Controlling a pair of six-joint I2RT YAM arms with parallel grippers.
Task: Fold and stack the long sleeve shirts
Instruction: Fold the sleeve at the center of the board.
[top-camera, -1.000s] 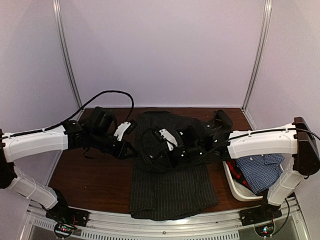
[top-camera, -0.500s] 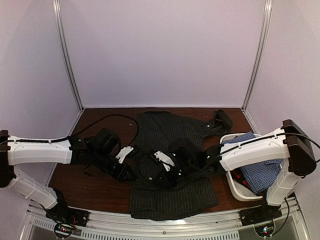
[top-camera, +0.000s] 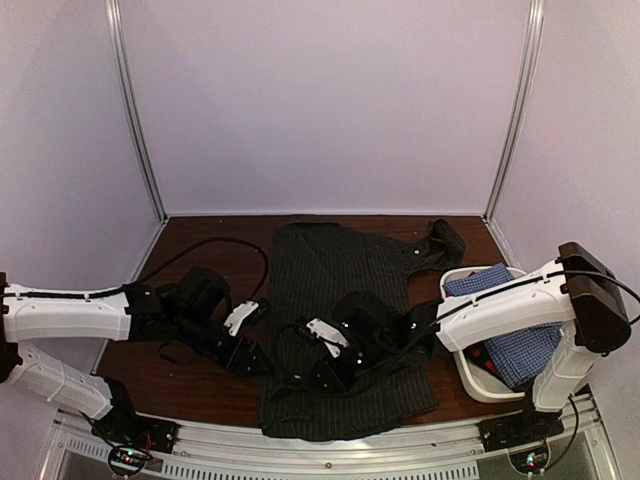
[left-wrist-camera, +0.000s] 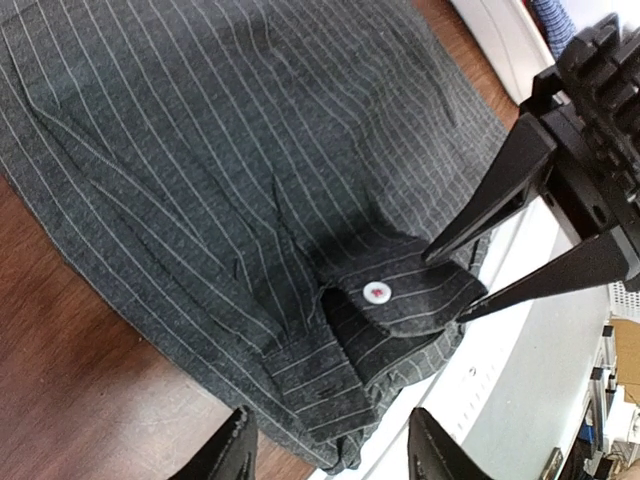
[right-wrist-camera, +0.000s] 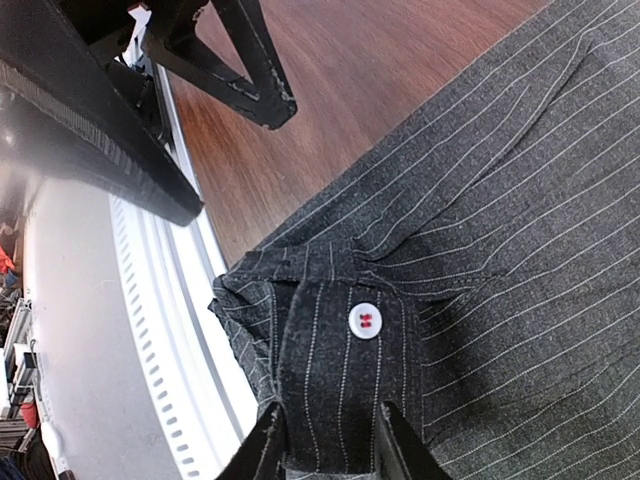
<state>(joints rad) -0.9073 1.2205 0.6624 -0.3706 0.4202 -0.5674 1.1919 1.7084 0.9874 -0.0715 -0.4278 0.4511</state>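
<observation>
I am holding the left gripper (left-wrist-camera: 330, 412) apart at lower frame, below the pinstriped shirt cuff (left-wrist-camera: 410, 290); the right gripper (left-wrist-camera: 448, 285) is straddling it from frame-right, clamp unclear.

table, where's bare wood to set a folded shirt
Bare wood: left of the pinstriped shirt behind the left arm, and between that arm and the front rail. Crowded: left hand and right hand at the shirt's near hem; white tub on the right.
</observation>
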